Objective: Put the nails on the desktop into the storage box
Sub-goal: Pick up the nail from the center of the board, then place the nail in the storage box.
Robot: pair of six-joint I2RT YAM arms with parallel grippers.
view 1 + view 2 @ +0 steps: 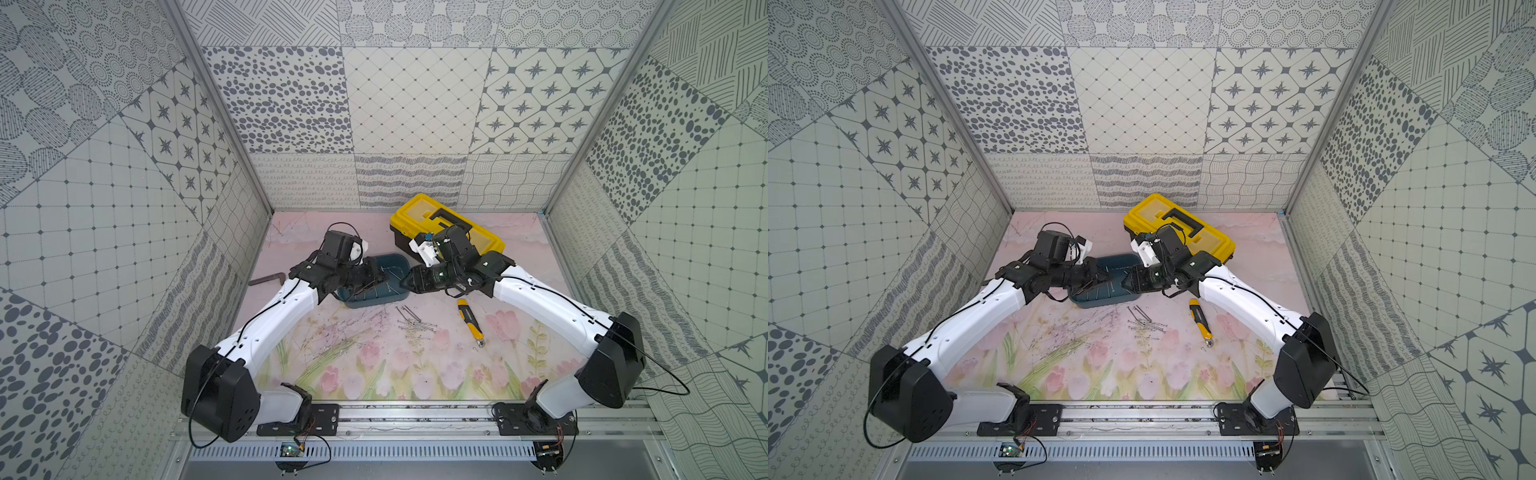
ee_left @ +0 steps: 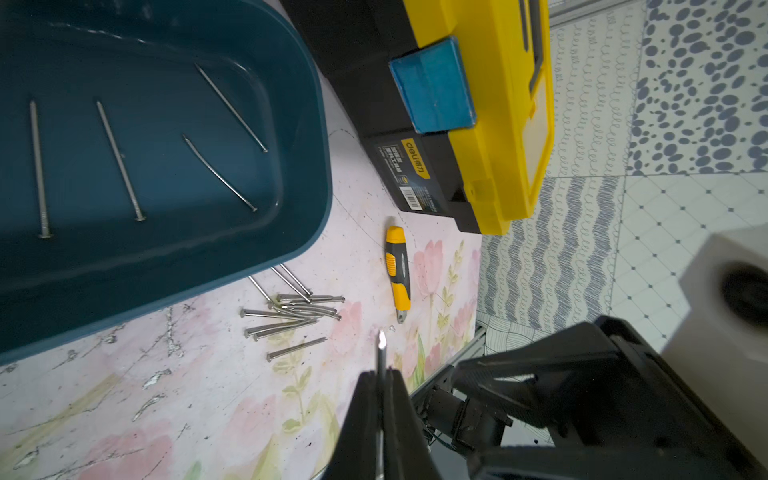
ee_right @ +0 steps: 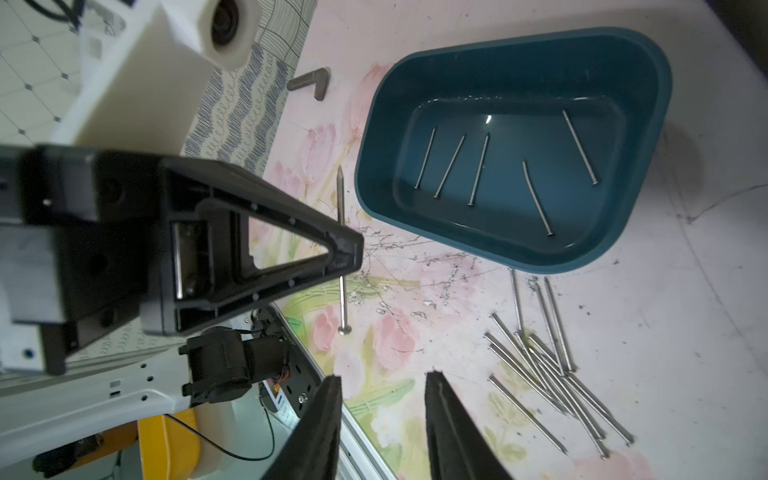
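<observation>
Nail (image 3: 340, 195) in left hand (image 2: 380, 376): wrist views only

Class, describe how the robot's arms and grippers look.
Left arm and right arm: white curved shells, black joint housings, thin black cables alongside, white camera blocks at the wrists. Left gripper and right gripper: black tapering fingers with open triangular frames.

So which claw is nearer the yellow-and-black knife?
Right. The right gripper hangs by the teal plastic box, at the end facing the yellow-and-black knife; the left gripper, pinching a grey nail, is farther, beyond it.
</observation>
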